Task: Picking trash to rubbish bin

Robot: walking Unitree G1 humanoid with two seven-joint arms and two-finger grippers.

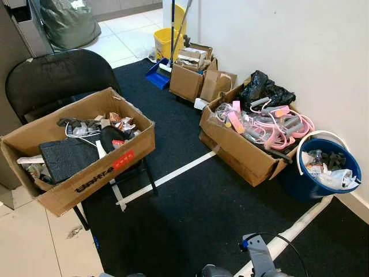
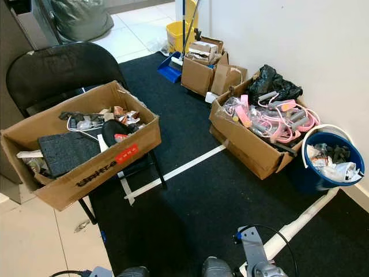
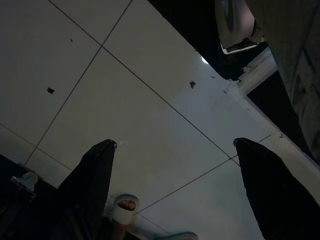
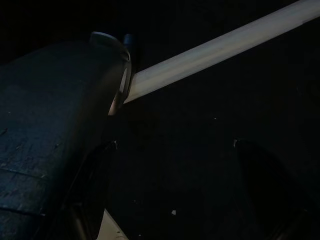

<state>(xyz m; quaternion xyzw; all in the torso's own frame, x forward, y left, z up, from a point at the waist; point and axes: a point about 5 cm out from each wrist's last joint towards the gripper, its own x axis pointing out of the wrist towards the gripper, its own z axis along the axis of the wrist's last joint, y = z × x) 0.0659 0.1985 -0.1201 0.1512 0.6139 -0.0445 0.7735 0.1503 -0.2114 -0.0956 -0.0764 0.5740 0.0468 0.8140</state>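
Two boxes (image 1: pixel 81 156) (image 1: pixel 248 144), black carpet (image 1: pixel 196 208) between

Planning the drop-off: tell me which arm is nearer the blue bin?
Right. The right arm shows at the bottom, right of centre, on the blue bin's side; the left gripper hangs over pale tiles.

Bright, sharp room (wrist views dim)

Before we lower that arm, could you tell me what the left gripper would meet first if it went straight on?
Most likely the pale tiled floor: the open left gripper points at bare tiles, nothing between.
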